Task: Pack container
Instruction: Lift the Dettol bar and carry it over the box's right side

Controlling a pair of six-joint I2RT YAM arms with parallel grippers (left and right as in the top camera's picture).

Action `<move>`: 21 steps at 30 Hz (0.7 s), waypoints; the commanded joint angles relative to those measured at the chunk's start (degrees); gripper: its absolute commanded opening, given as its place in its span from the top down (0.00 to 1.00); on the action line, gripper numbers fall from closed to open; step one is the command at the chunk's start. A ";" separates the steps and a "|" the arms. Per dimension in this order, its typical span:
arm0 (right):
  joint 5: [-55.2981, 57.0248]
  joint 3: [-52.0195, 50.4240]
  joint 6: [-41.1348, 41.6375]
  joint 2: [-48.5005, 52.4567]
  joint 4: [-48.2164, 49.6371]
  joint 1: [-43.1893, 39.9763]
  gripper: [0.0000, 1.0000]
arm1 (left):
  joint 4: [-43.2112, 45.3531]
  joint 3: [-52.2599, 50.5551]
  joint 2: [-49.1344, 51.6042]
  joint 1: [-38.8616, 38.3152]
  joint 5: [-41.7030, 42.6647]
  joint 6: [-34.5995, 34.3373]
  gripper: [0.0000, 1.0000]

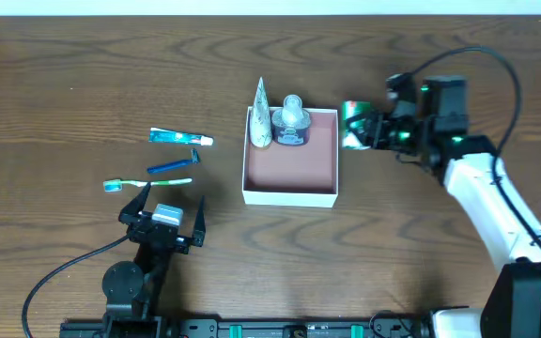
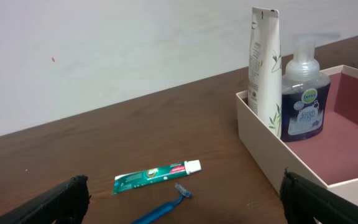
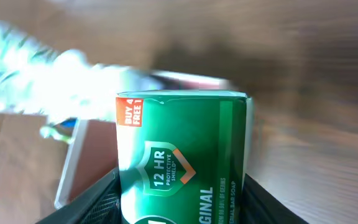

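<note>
The container (image 1: 289,196) is a square white box with a pink inside, standing mid-table. In its far left corner stand a white tube (image 1: 261,115) and a pump bottle (image 1: 291,123). My right gripper (image 1: 366,130) is shut on a green soap box (image 1: 353,125) just right of the container's far right corner. The right wrist view shows the soap box (image 3: 182,155) filling the space between the fingers, with the container (image 3: 33,155) blurred beyond it. At the front left, my left gripper (image 1: 162,214) is open and holds nothing. Its view takes in the container's wall (image 2: 272,155).
On the table left of the container lie a toothpaste tube (image 1: 180,138), a blue razor (image 1: 172,166) and a toothbrush (image 1: 148,183). The toothpaste (image 2: 157,175) and razor (image 2: 163,210) lie ahead of the left fingers. A cable trails from each arm.
</note>
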 commanded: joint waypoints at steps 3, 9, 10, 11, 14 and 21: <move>4.72 1.07 0.55 -0.98 1.22 6.69 0.48 | -1.92 -1.01 -0.31 0.26 0.81 -0.52 0.02; 11.06 1.07 3.19 -0.39 1.25 10.49 0.48 | -1.92 -1.01 -0.31 0.24 0.81 -0.52 0.02; 11.78 1.07 3.82 -0.11 1.42 10.80 0.48 | -1.92 -1.01 -0.31 0.24 0.81 -0.52 0.02; 12.22 1.07 4.42 0.17 1.84 11.06 0.49 | -1.92 -1.01 -0.31 0.26 0.81 -0.52 0.02; 13.68 1.07 6.67 0.90 2.75 11.61 0.50 | -1.92 -1.01 -0.31 0.24 0.81 -0.52 0.02; 18.84 1.07 11.69 3.39 4.94 13.70 0.50 | -1.92 -1.01 -0.31 0.24 0.81 -0.52 0.02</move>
